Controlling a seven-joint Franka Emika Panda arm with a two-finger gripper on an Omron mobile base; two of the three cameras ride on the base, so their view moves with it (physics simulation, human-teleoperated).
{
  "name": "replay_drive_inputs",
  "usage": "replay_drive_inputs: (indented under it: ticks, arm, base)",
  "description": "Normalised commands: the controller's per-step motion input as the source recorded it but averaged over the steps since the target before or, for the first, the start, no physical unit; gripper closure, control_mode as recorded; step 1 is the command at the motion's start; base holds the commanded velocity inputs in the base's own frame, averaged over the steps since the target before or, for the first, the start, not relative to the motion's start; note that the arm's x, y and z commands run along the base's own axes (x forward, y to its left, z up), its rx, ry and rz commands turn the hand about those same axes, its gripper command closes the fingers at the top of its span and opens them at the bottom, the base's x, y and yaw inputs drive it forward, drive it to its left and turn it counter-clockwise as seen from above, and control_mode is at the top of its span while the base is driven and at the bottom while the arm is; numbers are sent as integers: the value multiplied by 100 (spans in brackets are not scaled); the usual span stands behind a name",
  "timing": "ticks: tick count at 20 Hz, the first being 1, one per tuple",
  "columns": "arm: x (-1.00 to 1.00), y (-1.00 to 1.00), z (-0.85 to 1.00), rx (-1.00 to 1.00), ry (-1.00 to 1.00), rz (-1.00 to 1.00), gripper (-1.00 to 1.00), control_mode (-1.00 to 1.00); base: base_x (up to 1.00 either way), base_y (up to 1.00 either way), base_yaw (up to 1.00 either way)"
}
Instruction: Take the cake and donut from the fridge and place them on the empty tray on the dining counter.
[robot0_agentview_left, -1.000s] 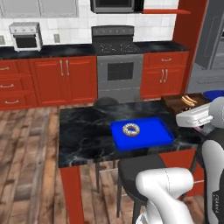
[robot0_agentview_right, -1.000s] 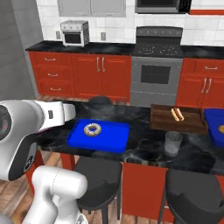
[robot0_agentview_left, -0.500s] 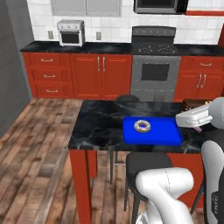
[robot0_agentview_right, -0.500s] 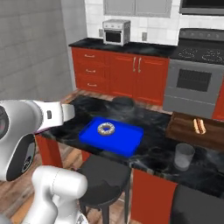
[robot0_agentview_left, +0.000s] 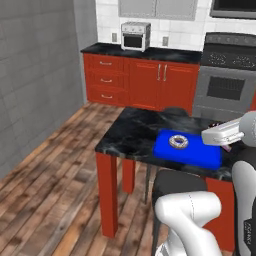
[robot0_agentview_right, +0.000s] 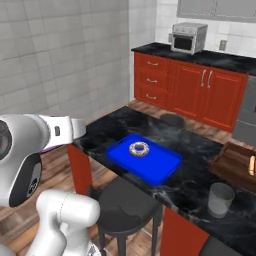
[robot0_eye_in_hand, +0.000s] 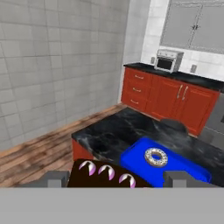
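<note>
In the red-cabinet kitchen, above the black counter (robot0_eye_in_hand: 103, 133), the gripper (robot0_eye_in_hand: 117, 178) stands wide around the cake (robot0_eye_in_hand: 94, 178), carrying it toward the tray (robot0_eye_in_hand: 131, 161), where the donut (robot0_eye_in_hand: 156, 156) already lies with room beside.

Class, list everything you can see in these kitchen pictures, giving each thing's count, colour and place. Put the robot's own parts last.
donut: one, tan with whitish icing, lying in the tray
tray: one, bright blue, on the dining counter near its edge
dining counter: one, black marbled top with red sides, mid-room
stools: three, dark, around the counter
board: one, dark brown, on the counter right of the tray
glass: one, grey, on the counter in front of the board
toaster oven: one, silver, on the wall worktop
cabinets: a row, red, under that worktop
stove: one, grey, beside the cabinets
cake: one, dark brown with white-pink dollops, between the fingers
gripper: one, closed on the cake
</note>
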Motion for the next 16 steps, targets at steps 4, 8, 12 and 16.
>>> replay_drive_inputs:
  ticks: [4, 8, 12, 16]
  arm:
    - [0, 0, 0, 0, 0, 0, 100, 100]
    - [0, 0, 0, 0, 0, 0, 100, 100]
    - [0, 0, 0, 0, 0, 0, 100, 100]
    - [72, -64, -36, 6, 3, 3, 100, -100]
  base:
    - [85, -18, 41]
    - [31, -10, 12]
    - [34, -26, 14]
    - [0, 0, 0]
